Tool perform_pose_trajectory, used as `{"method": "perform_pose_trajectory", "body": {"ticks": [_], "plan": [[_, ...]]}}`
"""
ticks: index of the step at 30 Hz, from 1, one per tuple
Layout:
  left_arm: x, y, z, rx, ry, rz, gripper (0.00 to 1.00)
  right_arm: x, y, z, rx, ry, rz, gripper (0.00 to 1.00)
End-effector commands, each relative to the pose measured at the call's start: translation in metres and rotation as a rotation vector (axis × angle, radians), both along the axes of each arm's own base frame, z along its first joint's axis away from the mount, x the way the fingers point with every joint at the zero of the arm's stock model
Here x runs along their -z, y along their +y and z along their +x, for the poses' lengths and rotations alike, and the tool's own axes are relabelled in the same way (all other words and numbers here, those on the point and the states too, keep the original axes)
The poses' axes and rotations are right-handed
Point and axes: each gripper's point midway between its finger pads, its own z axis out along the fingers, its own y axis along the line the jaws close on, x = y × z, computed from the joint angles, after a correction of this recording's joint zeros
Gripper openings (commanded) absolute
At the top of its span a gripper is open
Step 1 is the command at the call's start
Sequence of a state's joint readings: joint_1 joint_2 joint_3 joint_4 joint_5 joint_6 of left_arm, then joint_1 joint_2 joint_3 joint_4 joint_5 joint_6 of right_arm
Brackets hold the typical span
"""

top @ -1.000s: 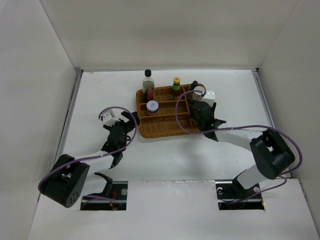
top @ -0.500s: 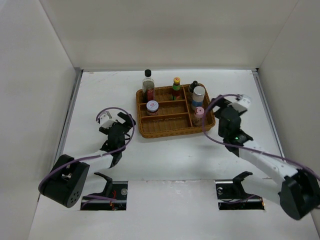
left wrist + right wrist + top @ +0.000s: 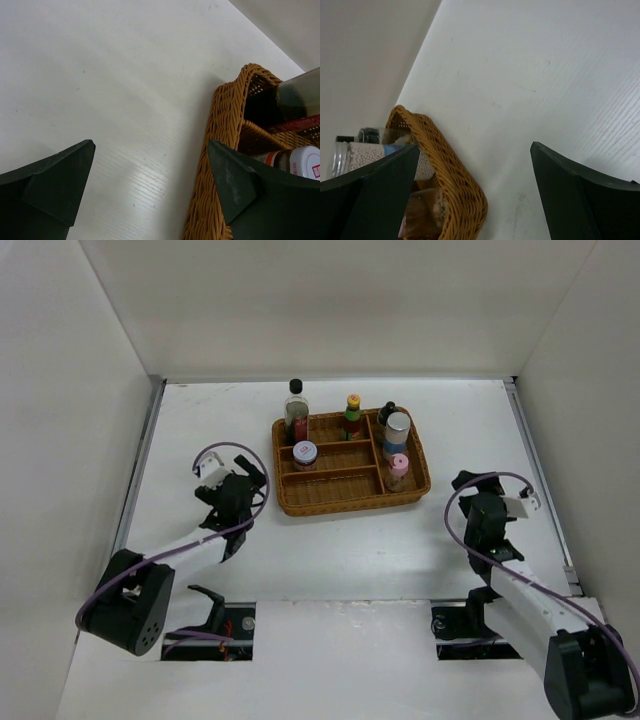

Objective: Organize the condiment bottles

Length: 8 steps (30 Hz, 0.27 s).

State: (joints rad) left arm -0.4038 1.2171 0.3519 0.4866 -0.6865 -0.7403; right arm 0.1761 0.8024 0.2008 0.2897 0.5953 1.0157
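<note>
The six condiment bottles stand in the brown wicker tray [image 3: 345, 502]. The tall clear black-capped bottle [image 3: 296, 410] is at its back left, with the pink-lidded jar [image 3: 305, 453] in front of it. The green yellow-capped bottle [image 3: 353, 415] is at the back middle. The black-capped shaker [image 3: 386, 412], the silver-capped bottle [image 3: 398, 428] and the pink-capped shaker [image 3: 398, 468] fill the right column. My left gripper [image 3: 236, 483] is open and empty, left of the tray. My right gripper [image 3: 466, 485] is open and empty, right of the tray.
The left wrist view shows the tray's left corner [image 3: 220, 145], the tall bottle [image 3: 300, 97] and the jar lid [image 3: 306, 161]. The right wrist view shows the tray's right corner [image 3: 447, 172] and the silver-capped bottle [image 3: 367, 154]. White walls enclose the table.
My right arm has pulled back from over the tray's right column to the right and toward the near edge. The pink-capped shaker now shows in the tray. The left gripper shifted slightly.
</note>
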Motion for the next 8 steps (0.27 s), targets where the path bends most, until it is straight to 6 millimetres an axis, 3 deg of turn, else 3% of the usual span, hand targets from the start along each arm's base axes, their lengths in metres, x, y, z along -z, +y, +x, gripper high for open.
{"method": "perform_pose_trajectory", "body": {"ticks": [1, 8], "plan": [[-0.022, -0.006, 0.005, 0.008, -0.040, -0.020, 1.00, -0.011, 0.016, 0.013, -0.058, -0.054, 0.093, 1.00], [-0.031, -0.010, 0.017, 0.012, -0.029, -0.018, 1.00, -0.012, 0.016, 0.016, -0.055, -0.046, 0.070, 1.00]]}}
